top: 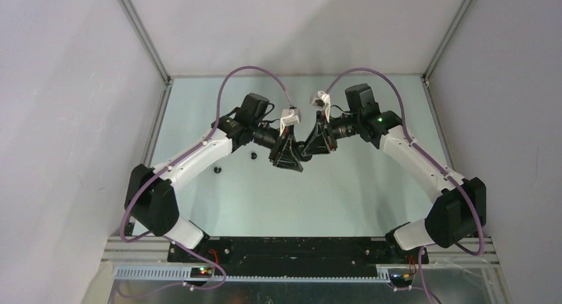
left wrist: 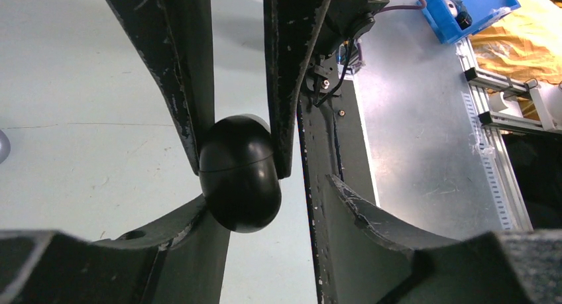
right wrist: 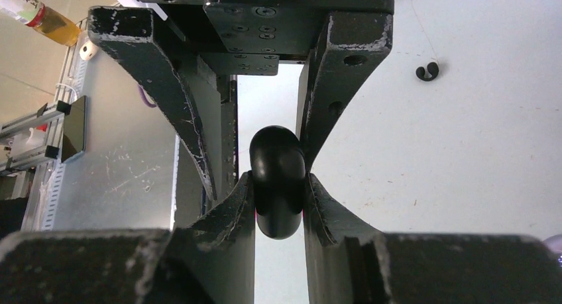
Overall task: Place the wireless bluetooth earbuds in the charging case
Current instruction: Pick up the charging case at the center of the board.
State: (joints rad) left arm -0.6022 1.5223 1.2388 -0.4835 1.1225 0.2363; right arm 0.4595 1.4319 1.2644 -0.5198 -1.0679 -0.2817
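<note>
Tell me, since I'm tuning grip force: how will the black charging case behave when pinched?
The charging case looks glossy and rounded, so it could slip from a pinch or roll if set down. It seems rigid: no denting shows where the right hand grips it. Its seam suggests a lid that might pop open.

We see a glossy black egg-shaped charging case, smooth like polished plastic, with a fine seam around it. The black fingers are matt and rough, their edges scuffed pale. The pale table top looks smooth and matt, faintly marked. At the near edge, grey sheet metal is dull and scratched. The white arm shells look like smooth plastic.
</note>
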